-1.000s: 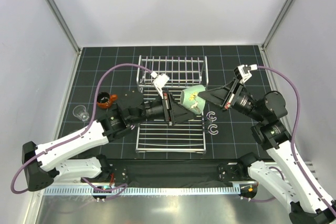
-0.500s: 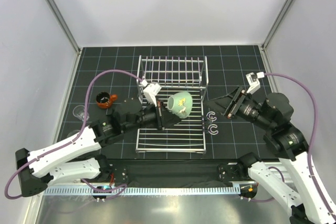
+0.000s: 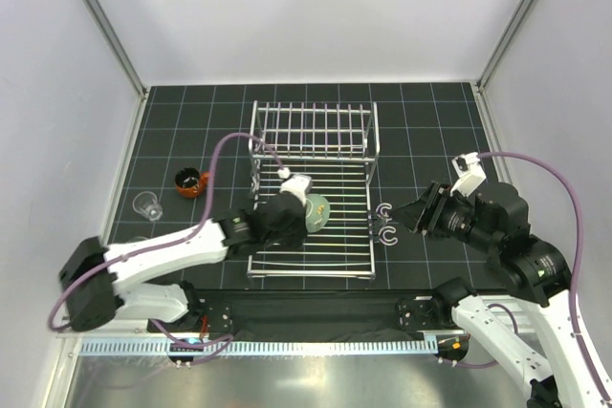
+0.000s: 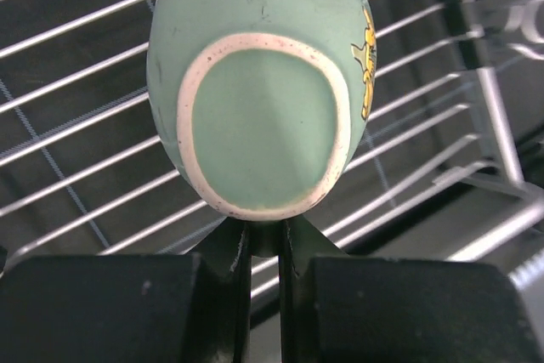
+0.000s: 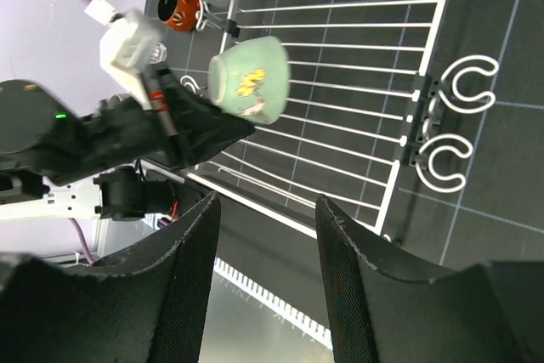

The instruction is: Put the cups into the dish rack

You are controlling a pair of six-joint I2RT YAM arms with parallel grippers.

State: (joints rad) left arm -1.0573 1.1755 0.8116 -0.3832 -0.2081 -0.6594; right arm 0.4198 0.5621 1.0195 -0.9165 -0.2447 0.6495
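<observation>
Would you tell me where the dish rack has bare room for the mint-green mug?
On the dish rack, the rods are bare between the mint-green mug and the white hooks, and before the upright bars. Its left side is crowded by the left pincer holding the mug.

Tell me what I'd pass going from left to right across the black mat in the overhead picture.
clear glass → orange-brown mug → green mug, held up over the wire rack → white hooks

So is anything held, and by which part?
The left pincer grips the mint-green mug by its handle; right pincer holds nothing.
</observation>
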